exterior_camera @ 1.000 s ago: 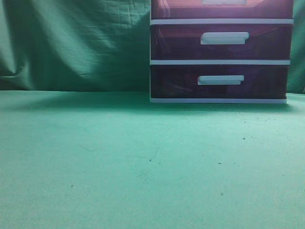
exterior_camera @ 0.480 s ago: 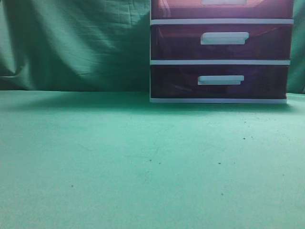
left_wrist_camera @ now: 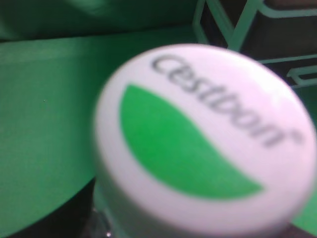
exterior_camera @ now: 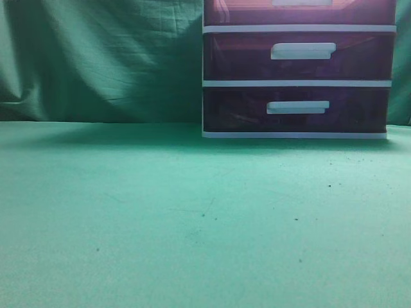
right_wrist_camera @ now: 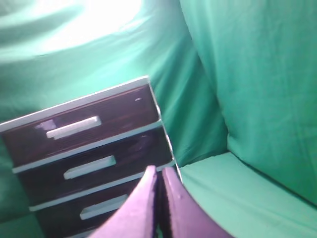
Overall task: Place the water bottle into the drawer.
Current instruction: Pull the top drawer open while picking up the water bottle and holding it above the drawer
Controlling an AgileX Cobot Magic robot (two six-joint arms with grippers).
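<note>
The water bottle's white cap, with a green logo and the word "Cestbon", fills the left wrist view, blurred and very close. My left gripper's fingers are hidden behind it, and the bottle is held off the table. The drawer is the top one of the unit, reddish and cut off by the top edge of the exterior view. In the right wrist view it looks closed. My right gripper is shut and empty, in front of the unit's lower right corner. Neither gripper shows in the exterior view.
The white-framed unit has two darker purple drawers below, both closed. It stands at the back right of the green table. Green cloth hangs behind and to the right. The unit's frame also shows in the left wrist view.
</note>
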